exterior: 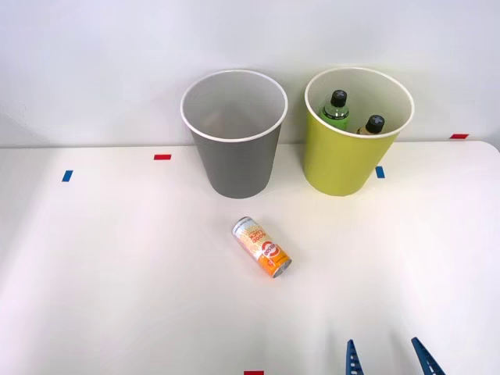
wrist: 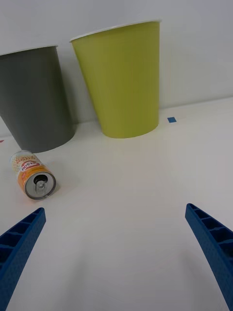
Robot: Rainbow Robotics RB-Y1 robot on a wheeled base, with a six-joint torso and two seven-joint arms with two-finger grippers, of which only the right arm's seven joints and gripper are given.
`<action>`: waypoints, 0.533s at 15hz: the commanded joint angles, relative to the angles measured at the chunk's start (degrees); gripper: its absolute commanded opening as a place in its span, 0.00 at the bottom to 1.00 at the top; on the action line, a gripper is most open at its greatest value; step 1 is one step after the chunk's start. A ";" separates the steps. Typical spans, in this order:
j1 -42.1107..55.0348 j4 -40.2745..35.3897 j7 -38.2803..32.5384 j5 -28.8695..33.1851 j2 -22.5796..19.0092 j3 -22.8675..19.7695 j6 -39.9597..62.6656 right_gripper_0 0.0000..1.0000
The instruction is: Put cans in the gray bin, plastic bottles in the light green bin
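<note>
Spanning the lower frame of the front view, the white table (exterior: pixel 117 297) carries the gray bin (exterior: pixel 234 133) at upper centre and the light green bin (exterior: pixel 355 133) just to its right, with two black-capped plastic bottles (exterior: pixel 337 109) standing inside the green one. Smaller, the can (exterior: pixel 262 248) lies on its side at centre frame, below the gray bin, its long axis running upper left to lower right with the opened silver end toward the lower right. The right gripper (exterior: pixel 388 361), at the bottom right edge, has its blue fingers (wrist: pixel 19 243) spread wide, holding and touching nothing.

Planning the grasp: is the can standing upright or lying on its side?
Lying on its side. The can rests lengthwise on the table, one silver end facing the open right gripper.
</note>
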 commanded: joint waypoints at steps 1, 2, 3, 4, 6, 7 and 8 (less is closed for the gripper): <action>0.00 0.00 0.00 0.00 0.00 0.00 0.00 1.00; 0.00 0.00 0.00 0.00 0.00 0.00 0.00 1.00; 0.00 0.00 0.00 0.00 0.00 0.00 0.00 1.00; 0.00 0.00 0.00 0.00 0.00 0.00 0.00 1.00; 0.00 0.00 0.00 0.00 0.00 0.00 0.00 1.00; 0.00 0.00 0.00 0.00 0.00 0.00 0.00 1.00; 0.00 0.00 0.00 0.00 0.00 0.00 0.00 1.00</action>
